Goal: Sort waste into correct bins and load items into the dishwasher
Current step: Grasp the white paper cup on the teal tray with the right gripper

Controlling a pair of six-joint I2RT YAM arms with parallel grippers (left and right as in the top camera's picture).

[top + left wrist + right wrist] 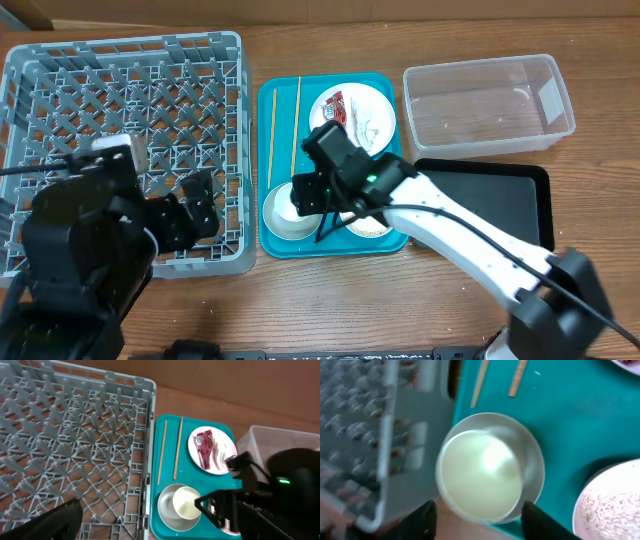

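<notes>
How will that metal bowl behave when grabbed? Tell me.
The metal bowl looks smooth and thin-walled, so probably light but slippery in the right gripper. The white cup sits loose inside it, so it would likely shift or tip out if the bowl tilts.

right wrist view blurred, rice dish (615, 505) cut off, rack (75, 450) cropped

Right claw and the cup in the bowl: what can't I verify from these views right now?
- Overhead: the right arm hides the right claw and part of the metal-grey bowl.
- Right wrist: blurred; contact between fingertips and the white cup unclear.
- Left wrist: left claw cut off by the bottom edge.
</notes>
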